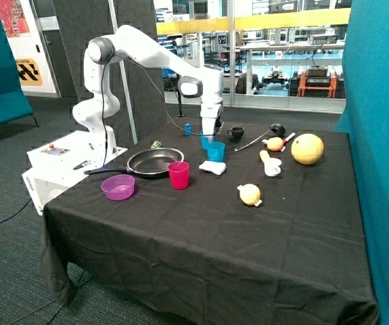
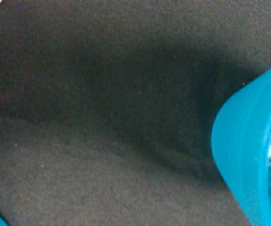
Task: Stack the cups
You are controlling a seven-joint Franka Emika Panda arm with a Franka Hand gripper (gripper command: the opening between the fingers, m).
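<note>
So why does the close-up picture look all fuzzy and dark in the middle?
In the wrist view the camera sits so near the blue cup that its wall blurs, and a big shadow falls on the black cloth. In the outside view the claw is right down at the cups, blocking light there.

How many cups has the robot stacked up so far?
None yet, as far as I can see. The pink-red cup stands alone on the black cloth by the pan. The gripper is down at the two blue cups behind it, with one blue cup close by the wrist camera. I can't tell if it holds one. All the stacking seems left.
</note>
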